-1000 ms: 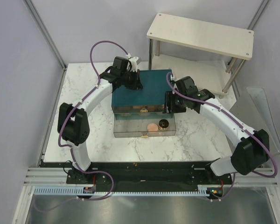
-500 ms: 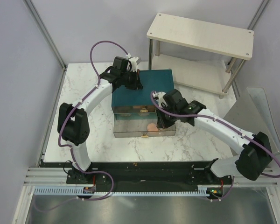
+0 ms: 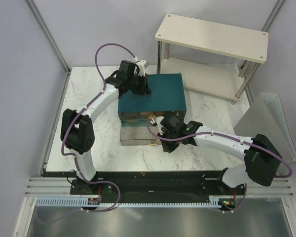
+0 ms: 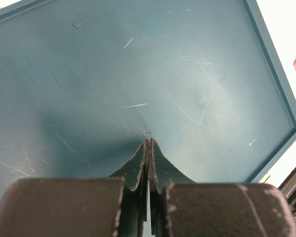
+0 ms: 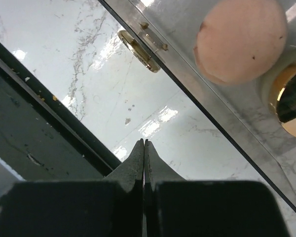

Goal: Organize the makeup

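A peach-pink round pad (image 5: 240,39) and a gold-rimmed dark compact (image 5: 291,101) lie side by side in the clear pulled-out drawer (image 3: 135,136) of the teal box (image 3: 160,94). In the top view my right arm covers them. My right gripper (image 5: 144,142) is shut and empty, low over the marble just in front of the drawer's gold handle (image 5: 138,49); from above, the right gripper (image 3: 166,148) is at the drawer's front right. My left gripper (image 4: 148,141) is shut with its tips on the teal box lid (image 4: 187,74), near the lid's middle, where the left gripper (image 3: 144,91) shows from above.
A two-tier wooden shelf (image 3: 212,34) stands at the back right. The table's dark front edge (image 5: 44,113) runs close to the left of my right fingertips. Bare marble (image 3: 89,113) lies left of the box.
My right arm swung from the box's right side across the drawer to its front, and its jaws went from open to shut. The left arm stayed put.
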Controlling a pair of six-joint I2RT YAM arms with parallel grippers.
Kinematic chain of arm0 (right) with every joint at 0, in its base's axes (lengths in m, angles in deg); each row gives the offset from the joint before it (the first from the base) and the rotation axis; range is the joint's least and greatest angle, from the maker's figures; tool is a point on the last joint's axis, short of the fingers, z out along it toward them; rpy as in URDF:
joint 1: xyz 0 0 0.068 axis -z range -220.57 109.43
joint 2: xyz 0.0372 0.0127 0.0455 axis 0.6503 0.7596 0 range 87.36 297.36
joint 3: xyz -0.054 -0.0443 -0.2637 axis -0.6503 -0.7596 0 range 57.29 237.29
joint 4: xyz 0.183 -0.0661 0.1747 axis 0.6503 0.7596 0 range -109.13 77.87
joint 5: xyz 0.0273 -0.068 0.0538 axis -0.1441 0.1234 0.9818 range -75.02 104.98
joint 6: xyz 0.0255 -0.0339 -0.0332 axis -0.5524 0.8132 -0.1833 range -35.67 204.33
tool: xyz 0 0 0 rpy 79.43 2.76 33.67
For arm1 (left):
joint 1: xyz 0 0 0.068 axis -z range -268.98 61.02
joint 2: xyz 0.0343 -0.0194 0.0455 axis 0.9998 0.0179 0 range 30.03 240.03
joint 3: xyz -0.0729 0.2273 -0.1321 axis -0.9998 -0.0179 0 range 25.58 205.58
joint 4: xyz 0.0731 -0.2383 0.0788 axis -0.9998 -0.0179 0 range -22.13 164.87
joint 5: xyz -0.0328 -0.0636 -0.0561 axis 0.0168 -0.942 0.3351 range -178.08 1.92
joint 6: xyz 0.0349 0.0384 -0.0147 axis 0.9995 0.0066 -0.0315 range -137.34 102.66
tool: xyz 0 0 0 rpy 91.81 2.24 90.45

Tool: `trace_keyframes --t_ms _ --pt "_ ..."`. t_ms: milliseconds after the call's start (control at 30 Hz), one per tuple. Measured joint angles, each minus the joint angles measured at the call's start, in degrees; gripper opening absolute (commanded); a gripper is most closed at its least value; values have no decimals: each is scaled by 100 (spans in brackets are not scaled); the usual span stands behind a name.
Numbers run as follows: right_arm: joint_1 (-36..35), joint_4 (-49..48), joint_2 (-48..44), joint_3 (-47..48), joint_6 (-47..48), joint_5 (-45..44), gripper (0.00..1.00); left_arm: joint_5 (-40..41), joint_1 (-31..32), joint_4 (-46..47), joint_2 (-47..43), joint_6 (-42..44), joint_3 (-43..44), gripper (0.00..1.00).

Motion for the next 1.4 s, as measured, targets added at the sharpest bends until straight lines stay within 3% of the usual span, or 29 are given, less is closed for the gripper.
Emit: trace_keyframes --t_ms 167,767,1033,1400 --pt "-343 -291 542 -59 -2 -664 0 0 0 2 0 0 -2 2" --pt "-1023 -1427 1460 334 337 -5106 0 0 0 2 -2 0 -2 2" --pt "-1027 -2055 2398 669 870 -6216 0 0 0 0 -2 2 -2 2" --pt "-1034 -2857 2568 815 1567 -6933 0 -2 0 0 -2 4 -2 2"
